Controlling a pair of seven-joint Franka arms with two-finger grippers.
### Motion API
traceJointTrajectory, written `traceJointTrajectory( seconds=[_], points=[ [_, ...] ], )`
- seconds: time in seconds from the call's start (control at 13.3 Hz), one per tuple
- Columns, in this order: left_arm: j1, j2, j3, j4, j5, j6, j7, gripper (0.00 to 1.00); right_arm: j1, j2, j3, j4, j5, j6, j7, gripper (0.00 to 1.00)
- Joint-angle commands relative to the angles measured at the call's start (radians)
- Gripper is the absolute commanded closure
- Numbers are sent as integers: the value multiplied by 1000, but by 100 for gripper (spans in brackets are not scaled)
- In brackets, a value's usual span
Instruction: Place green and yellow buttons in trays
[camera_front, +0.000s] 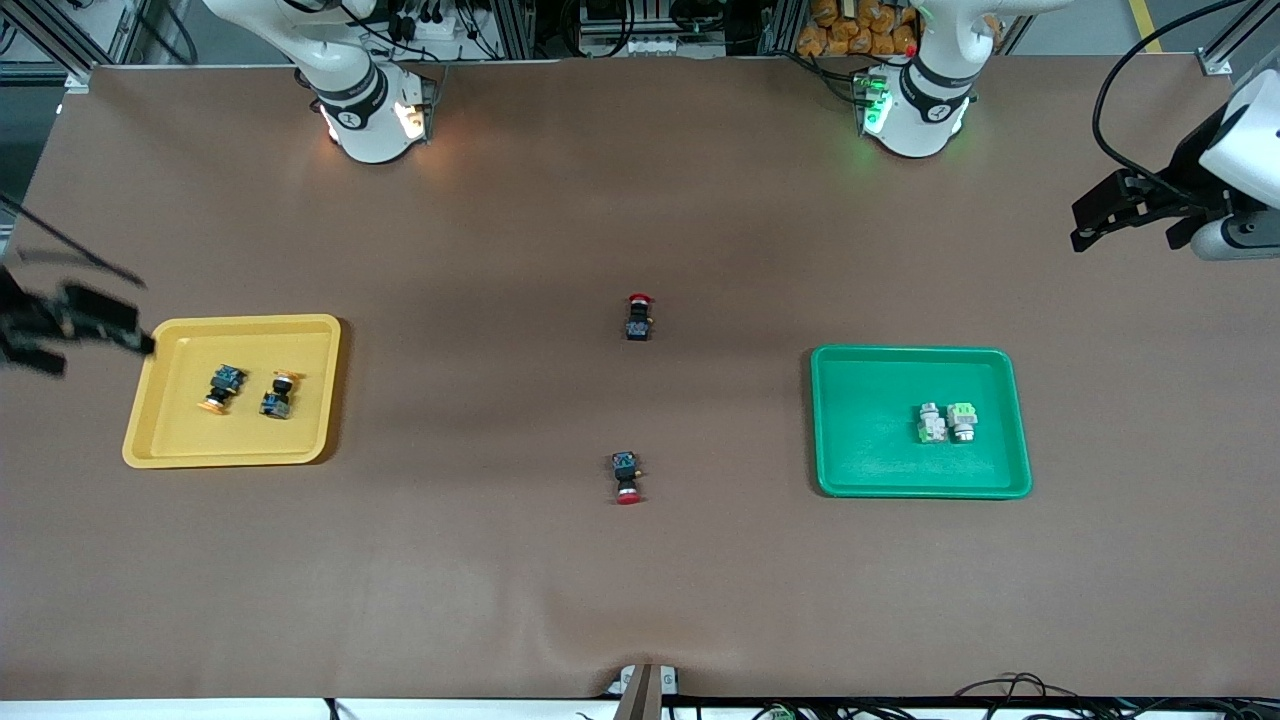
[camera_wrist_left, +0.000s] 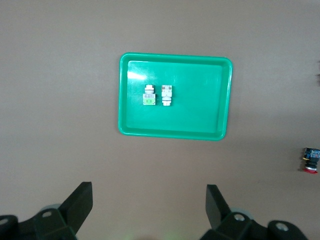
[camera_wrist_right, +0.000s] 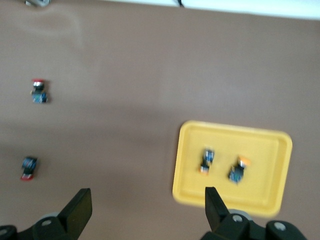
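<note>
Left end effector (camera_front: 1085, 225) hangs over the surface (camera_front: 640, 580) at its arm's end; right end effector (camera_front: 70, 335) hovers beside the yellow tray (camera_front: 160, 440). Both yellow buttons (camera_front: 250, 390) lie flat in that tray, both green buttons (camera_front: 946, 422) in the green tray (camera_front: 860, 470).

Left wrist view: fingers (camera_wrist_left: 80, 202) spread apart, green tray (camera_wrist_left: 200, 110) holding its pair (camera_wrist_left: 157, 95) side by side, long axes parallel.

Right wrist view: fingers (camera_wrist_right: 80, 207) apart, yellow tray (camera_wrist_right: 265, 150) holding two (camera_wrist_right: 222, 165).

arms: glossy white shells, black joint rings | grippers: black fingers (camera_wrist_left: 80, 205) | cable: black, looping
</note>
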Motion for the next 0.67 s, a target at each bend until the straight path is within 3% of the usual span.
traceJointTrajectory(
  seconds=[0.0, 0.07, 0.37, 0.6],
  points=[
    [7, -58, -10, -63, -17, 29, -7, 0, 20, -118, -19, -135, -42, -17, 22, 0],
    [5, -61, -12, -63, -15, 28, 2, 0, 23, -172, -13, -210, -87, 2, 28, 0],
    [7, -64, -30, -61, -17, 29, 7, 0, 23, -373, -8, -541, -101, 153, 28, 0],
    [7, -64, -32, -55, -12, 29, 16, 0, 21, -433, 22, -630, -142, 175, 25, 0]
  ],
)
